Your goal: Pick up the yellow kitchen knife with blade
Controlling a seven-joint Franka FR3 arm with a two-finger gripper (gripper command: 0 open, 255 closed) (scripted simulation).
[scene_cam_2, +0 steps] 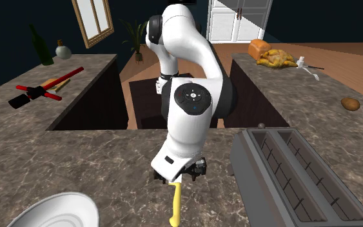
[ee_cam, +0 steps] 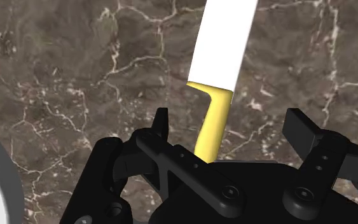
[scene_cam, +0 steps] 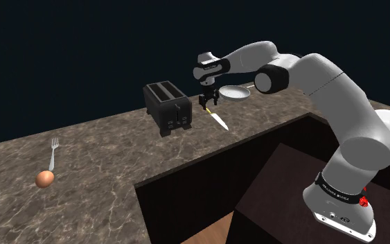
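The knife lies flat on the dark marble counter point(scene_cam: 103, 149), with a white blade point(ee_cam: 222, 43) and a yellow handle point(ee_cam: 212, 125). In the shoulder view the knife point(scene_cam: 217, 119) rests just right of the toaster, its blade pointing toward the counter's front edge. My gripper point(scene_cam: 208, 101) hangs directly over the handle end. In the wrist view my gripper point(ee_cam: 231, 127) is open: the handle runs between the two fingers, nearer one finger, and touches neither. From the second exterior view the handle point(scene_cam_2: 175, 203) sticks out below my gripper point(scene_cam_2: 189, 171).
A black two-slot toaster point(scene_cam: 167, 107) stands close beside the knife. A white bowl point(scene_cam: 235, 93) sits just behind the gripper. A fork point(scene_cam: 53, 152) and a brown egg point(scene_cam: 45, 179) lie far toward the shoulder view's left. The counter drops off in front of the knife.
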